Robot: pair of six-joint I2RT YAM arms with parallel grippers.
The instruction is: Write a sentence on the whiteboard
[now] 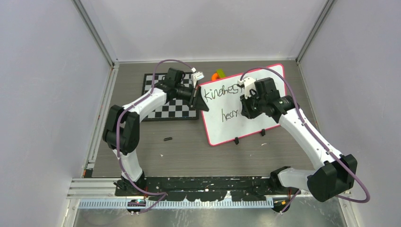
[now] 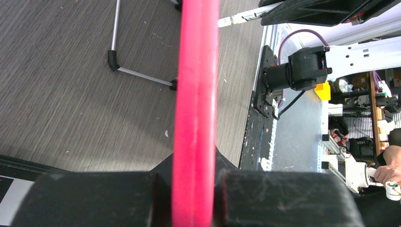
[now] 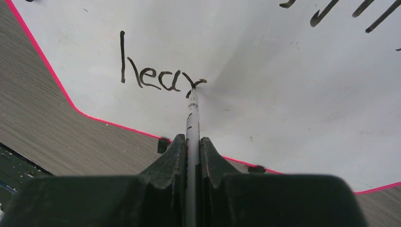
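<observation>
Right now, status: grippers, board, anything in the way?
Left gripper shut on whiteboard edge. Right gripper shut on marker, tip on the board. Sentence at "hear", top line partly behind the arm. Nothing seen blocking the tip.

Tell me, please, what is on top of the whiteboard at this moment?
The whiteboard carries black handwriting: "kindnes" above, "hear" below, with the marker tip touching the last letter. The right gripper and its arm hide whatever follows on the upper line.
</observation>
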